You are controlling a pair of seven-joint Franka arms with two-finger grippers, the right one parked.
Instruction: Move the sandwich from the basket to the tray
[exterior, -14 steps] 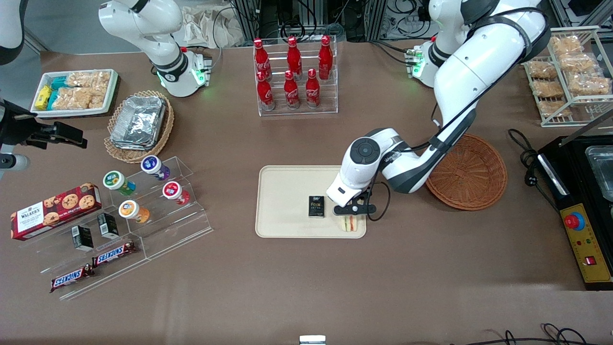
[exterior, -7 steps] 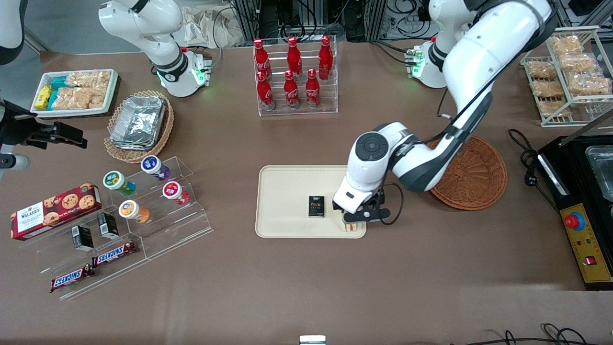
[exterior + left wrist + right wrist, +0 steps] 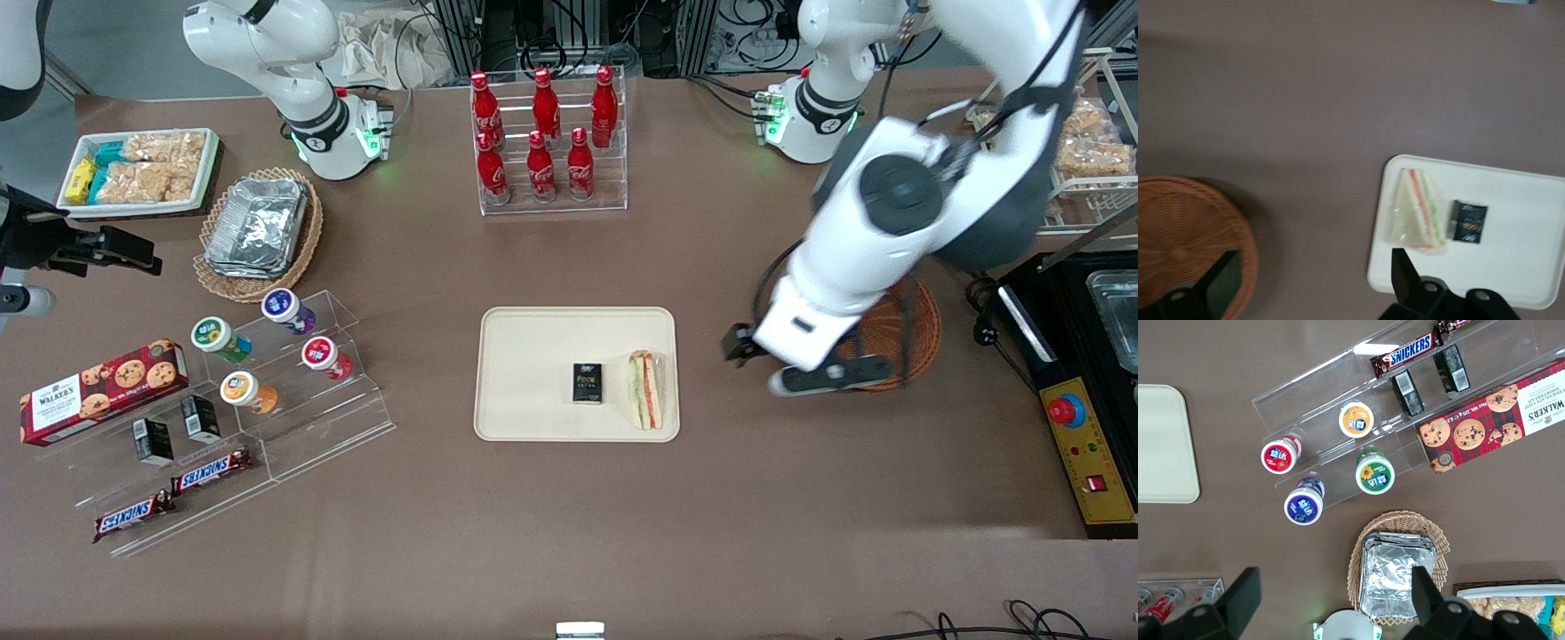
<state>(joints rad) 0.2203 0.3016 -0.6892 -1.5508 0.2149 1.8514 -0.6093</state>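
Front view, nearest row: chocolate bars (image 3: 173, 496) are lying on the clear stepped stand (image 3: 267, 427), their wrappers reading "SNICKERS"; a red biscuit box (image 3: 102, 389) beside them is reading "WALKER'S".
Sandwich: the sandwich (image 3: 647, 402) is lying flat on the tray (image 3: 533, 356), at the edge toward the working arm's end of the table, just beside a small black packet (image 3: 587, 383); the packet's print is too small to read.
Gripper: the gripper (image 3: 805, 373) is hanging above the table between tray and basket, well apart from the sandwich; in the left wrist view its fingers (image 3: 1405, 277) are standing wide apart with nothing between them.
Basket: the basket (image 3: 889, 333) is sitting partly under the arm, and no sandwich is showing in it in the left wrist view.
Step in hand: judging from how things lie, the placing is done and the arm is clearing away.
Next move: likely only parking the arm, keeping clear of the tray.
Farthest: red bottles (image 3: 542, 133) are standing in a clear rack (image 3: 551, 200), their white script looking like "Coca-Cola".
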